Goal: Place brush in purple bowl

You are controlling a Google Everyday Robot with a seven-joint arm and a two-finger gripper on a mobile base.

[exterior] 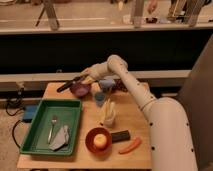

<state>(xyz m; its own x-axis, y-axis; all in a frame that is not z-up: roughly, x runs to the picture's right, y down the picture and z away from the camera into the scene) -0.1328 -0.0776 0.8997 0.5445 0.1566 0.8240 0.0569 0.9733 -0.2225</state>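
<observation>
The purple bowl (80, 90) stands at the back left of the wooden table (85, 157). The brush (71, 83) is a long dark stick that slants across the bowl's rim, with its far end sticking out to the left. My gripper (90, 78) is just right of the bowl and above it, shut on the brush's right end. My white arm (131, 87) reaches in from the lower right.
A green tray (37, 142) at the front left holds a silver fork (52, 127) and a grey cloth (60, 138). An orange bowl with a yellow ball (99, 140), a black block (120, 136), an orange stick (130, 146), a pale cup (108, 116) and blue items (102, 90) stand right of the tray.
</observation>
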